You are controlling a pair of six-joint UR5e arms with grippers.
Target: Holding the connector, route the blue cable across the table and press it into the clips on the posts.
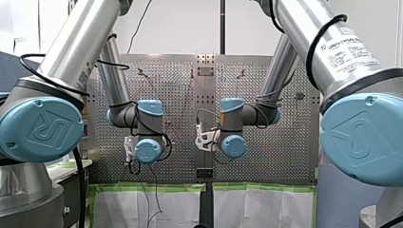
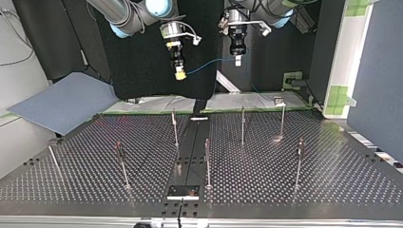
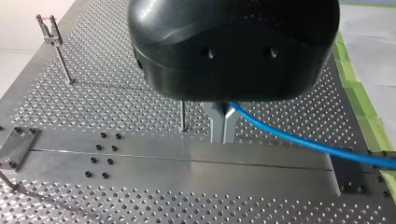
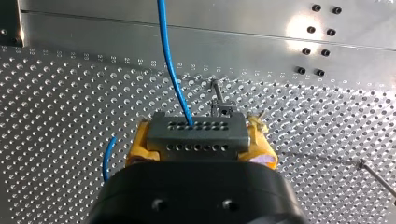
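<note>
Left tool [image 3: 223,136]: black body with metal fingers [image 3: 217,126] pressed together, pinching the blue cable [image 3: 299,140] near their base.
Right tool [image 4: 201,140]: yellow pads [image 4: 140,144] clamped on both ends of the connector [image 4: 196,133].
Connector: grey block with two rows of holes, held level between the pads. The blue cable enters one hole of its upper row.
Blue cable: in the top view it runs in a shallow sag from the right tool to the left tool, in the air and clear of the worktop [image 2: 332,171]. A short blue length also shows beside the right tool in the right wrist view.
Tool height: both tools hang well above the worktop in the top view.
Posts [image 2: 243,124]: thin upright rods spread over the perforated worktop, none touching the cable.
Clip [image 3: 48,29]: forked head on a post, well apart from the left tool.
</note>
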